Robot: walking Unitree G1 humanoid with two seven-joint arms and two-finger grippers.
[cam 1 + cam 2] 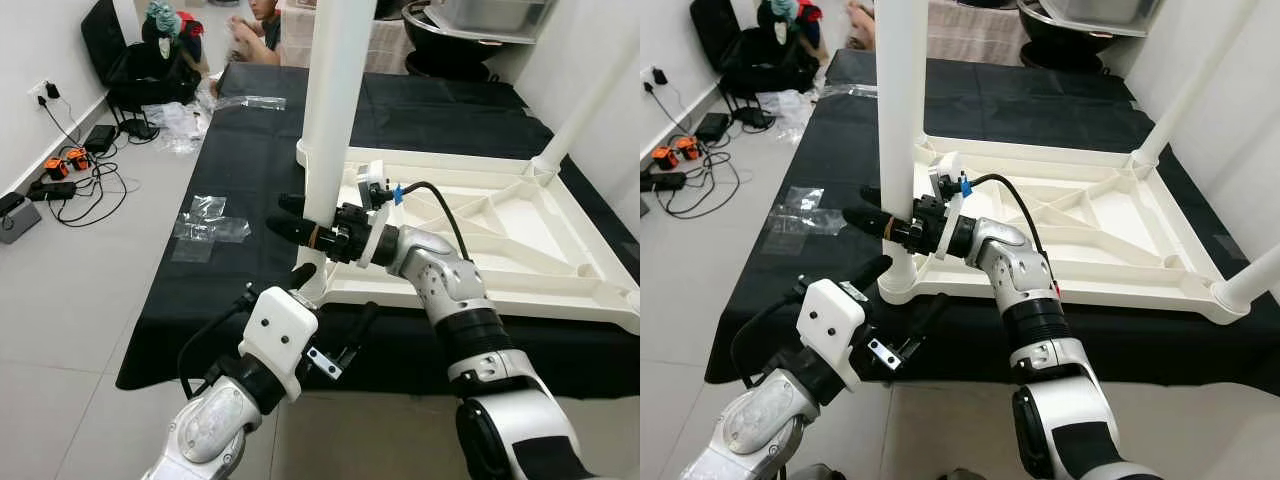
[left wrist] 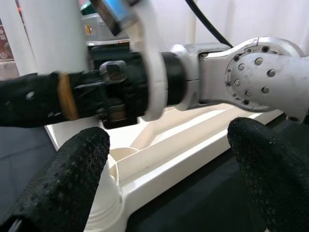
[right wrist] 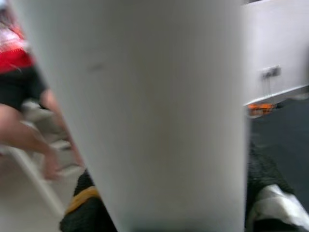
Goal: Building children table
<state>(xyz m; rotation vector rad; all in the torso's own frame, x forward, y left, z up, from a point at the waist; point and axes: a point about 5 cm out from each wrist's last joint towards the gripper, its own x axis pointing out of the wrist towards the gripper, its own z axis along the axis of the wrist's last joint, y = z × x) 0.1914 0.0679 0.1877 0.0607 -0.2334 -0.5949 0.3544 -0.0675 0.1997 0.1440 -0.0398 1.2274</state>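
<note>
Down at the near corner, left pincer (image 1: 335,305) spread wide, gripping nothing, one black finger up against the base socket of the upright white plastic leg (image 1: 335,110). Just right, right pincer (image 1: 290,217) clamped around that leg, low on the tube. Beyond, upside-down white plastic children's tabletop (image 1: 500,235) lying flat on the black-covered surface (image 1: 240,190), another leg (image 1: 590,105) standing at the far corner

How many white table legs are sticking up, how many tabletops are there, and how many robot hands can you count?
White table legs: 4
Upside-down tabletop: 1
Robot hands: 2, the left hand and the right hand
Total: 7
</note>
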